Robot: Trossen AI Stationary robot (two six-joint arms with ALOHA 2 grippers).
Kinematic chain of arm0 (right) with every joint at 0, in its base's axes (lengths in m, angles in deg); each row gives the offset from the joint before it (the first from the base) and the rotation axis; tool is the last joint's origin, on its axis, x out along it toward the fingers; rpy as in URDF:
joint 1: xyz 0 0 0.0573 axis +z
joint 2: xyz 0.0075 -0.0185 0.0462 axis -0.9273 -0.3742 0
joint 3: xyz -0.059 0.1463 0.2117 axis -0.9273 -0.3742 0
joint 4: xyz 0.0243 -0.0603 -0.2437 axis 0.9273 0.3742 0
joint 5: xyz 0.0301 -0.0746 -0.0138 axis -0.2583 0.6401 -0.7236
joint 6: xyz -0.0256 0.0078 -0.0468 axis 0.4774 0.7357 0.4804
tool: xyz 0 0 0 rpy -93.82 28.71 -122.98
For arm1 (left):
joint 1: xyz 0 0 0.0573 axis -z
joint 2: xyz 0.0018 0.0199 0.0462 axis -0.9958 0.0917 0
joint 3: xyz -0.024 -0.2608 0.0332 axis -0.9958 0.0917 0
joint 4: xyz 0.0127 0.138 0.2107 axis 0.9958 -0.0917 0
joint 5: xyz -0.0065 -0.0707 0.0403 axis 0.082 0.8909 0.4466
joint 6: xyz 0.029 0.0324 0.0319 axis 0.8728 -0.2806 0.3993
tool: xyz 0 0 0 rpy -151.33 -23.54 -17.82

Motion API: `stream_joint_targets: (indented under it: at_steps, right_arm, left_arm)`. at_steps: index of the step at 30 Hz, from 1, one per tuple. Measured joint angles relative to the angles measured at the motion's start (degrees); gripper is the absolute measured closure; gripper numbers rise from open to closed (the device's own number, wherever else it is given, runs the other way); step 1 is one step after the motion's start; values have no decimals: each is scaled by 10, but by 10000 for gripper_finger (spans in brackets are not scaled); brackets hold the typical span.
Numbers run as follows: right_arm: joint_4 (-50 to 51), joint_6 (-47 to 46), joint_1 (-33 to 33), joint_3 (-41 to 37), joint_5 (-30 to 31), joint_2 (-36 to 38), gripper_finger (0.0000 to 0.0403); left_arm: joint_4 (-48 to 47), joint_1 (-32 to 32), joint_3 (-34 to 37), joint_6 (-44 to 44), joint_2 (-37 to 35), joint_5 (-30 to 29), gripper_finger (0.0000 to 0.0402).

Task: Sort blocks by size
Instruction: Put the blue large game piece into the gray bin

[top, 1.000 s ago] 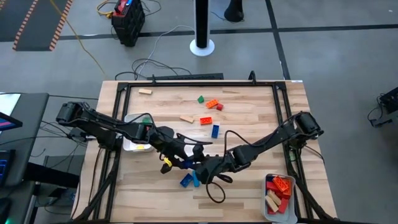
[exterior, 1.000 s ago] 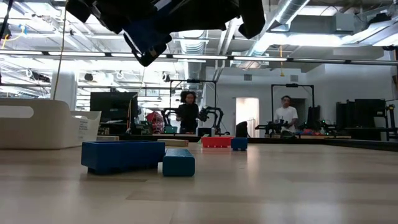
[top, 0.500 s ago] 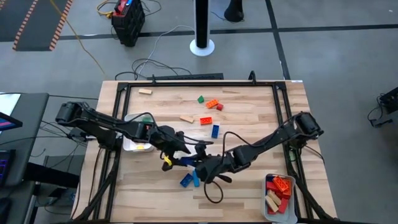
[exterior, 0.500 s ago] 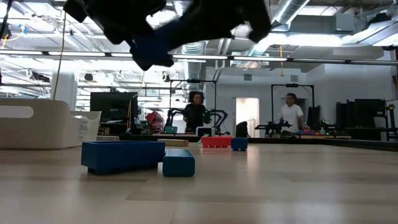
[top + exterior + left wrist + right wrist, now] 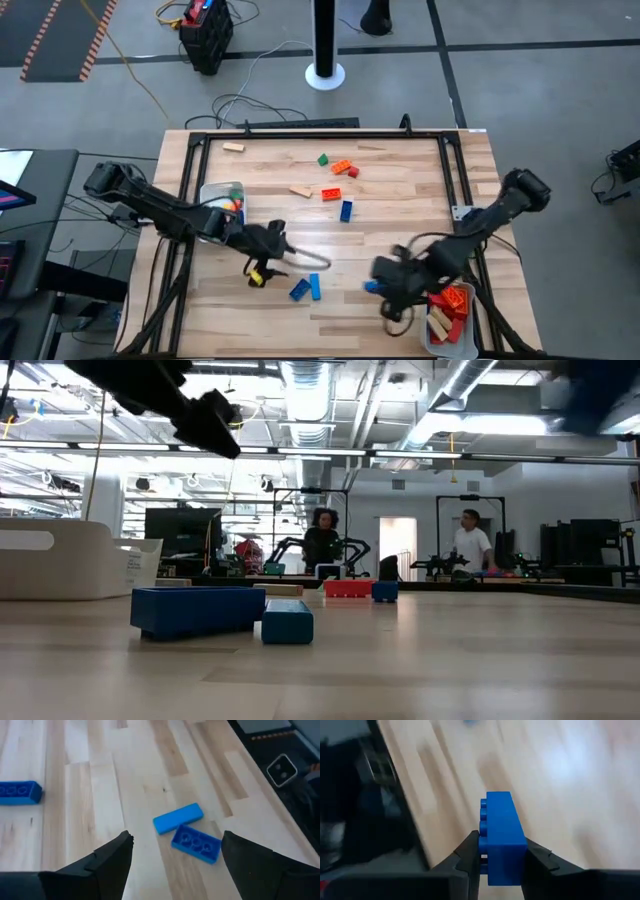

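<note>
My right gripper is shut on a blue brick above the table's near right part, beside the right white tray. My left gripper is open and empty, left of two blue bricks that lie flat on the table side by side; they also show in the left wrist view and the low view. Further blocks lie flat on the far half: green, orange, red, tan, orange, blue, tan. My right gripper pinches the blue brick between its two fingers, one on each long side, near one end. The brick's studs face sideways toward one finger. Its other end sticks out ahead of the fingertips, and the brick is lifted clear of the table.
The right tray holds red, orange and tan blocks. A second white tray with green and yellow blocks stands at the table's left under the left arm. A black frame runs around the tabletop. People stand far behind the table.
Both grippers stood close together over the table's middle at a raised blue brick. My right gripper has gone quickly toward the table's right edge and the right tray, carrying the blue brick. My left gripper has opened wider and barely moved, without a brick.
</note>
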Motion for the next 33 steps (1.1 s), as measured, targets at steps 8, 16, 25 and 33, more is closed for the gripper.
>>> stream_joint_targets:
  at_steps: [8, 16, 25, 33]
  right_arm:
    - [158, -366, 112, 0, -111, 57, 276]
    - [194, -591, 220, 0, -156, 26, 269]
    - [163, -710, 231, -1, -215, 26, 181]
    - [194, -573, 155, 10, -179, 32, 154]
  left_arm:
    - [-38, 58, 0, -38, 0, -110, 109]
    - [-28, 89, 25, -61, 0, -127, 109]
    - [22, 144, 68, -197, 16, -123, 110]
    - [42, 179, 13, -246, 132, -175, 121]
